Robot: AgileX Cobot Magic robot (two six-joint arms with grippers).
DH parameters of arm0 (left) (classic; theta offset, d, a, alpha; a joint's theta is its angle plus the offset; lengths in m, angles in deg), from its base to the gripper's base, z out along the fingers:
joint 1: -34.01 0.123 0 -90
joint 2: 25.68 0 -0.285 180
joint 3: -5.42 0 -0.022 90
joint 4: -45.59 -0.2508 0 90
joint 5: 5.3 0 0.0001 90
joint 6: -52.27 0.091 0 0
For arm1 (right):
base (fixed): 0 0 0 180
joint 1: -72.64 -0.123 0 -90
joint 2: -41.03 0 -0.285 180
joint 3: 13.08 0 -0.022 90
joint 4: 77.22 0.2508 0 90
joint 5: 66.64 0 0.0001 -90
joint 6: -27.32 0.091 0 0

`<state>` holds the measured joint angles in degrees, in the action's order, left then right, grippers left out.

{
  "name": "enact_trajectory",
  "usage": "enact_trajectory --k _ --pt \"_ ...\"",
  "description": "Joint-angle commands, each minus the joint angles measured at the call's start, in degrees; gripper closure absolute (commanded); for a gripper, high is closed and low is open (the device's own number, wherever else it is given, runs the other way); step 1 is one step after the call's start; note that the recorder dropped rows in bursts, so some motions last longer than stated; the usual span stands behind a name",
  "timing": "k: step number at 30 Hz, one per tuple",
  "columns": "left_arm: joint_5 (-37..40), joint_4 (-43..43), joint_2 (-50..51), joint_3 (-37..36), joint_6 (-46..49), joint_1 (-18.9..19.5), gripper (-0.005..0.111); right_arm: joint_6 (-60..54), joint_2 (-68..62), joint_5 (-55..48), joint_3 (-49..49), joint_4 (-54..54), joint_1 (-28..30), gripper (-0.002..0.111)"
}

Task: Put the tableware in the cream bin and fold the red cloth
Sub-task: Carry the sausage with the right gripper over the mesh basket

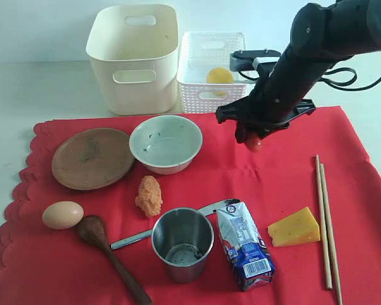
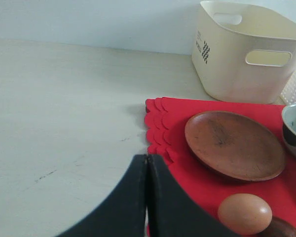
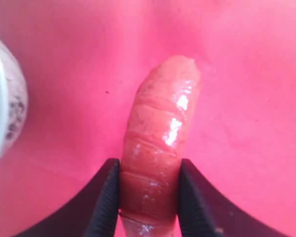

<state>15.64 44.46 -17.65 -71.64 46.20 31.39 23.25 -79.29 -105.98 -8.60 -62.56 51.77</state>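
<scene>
One glossy reddish sausage (image 3: 160, 123) gripped in my right claw (image 3: 149, 165); left claw (image 2: 147, 163) closed, empty; food-clearing step, seemingly; next, probably: lift to white lattice basket (image 1: 197, 96).

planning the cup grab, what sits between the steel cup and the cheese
A blue-and-white milk carton lies between steel cup and cheese, seen in the exterior view.

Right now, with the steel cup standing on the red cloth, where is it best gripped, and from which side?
Probably at the rim of the steel cup, from straight above, one finger inside and one outside the near wall. It stands upright, mouth open; the knife and milk carton crowd its sides.
</scene>
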Motion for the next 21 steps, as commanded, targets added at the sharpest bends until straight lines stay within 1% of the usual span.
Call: enact_trajectory --k 1,7,21 --pt "-0.56 -0.26 -0.24 -0.16 -0.12 0.18 0.107 -2.15 3.82 0.69 -0.36 -0.25 0.19 0.108" --pt "-0.56 -0.26 -0.24 -0.16 -0.12 0.18 0.107 -2.26 6.97 5.31 -0.36 -0.25 0.19 0.108" --pt "-0.56 -0.26 -0.24 -0.16 -0.12 0.18 0.107 -4.07 7.77 26.40 -0.36 -0.08 0.19 0.108"
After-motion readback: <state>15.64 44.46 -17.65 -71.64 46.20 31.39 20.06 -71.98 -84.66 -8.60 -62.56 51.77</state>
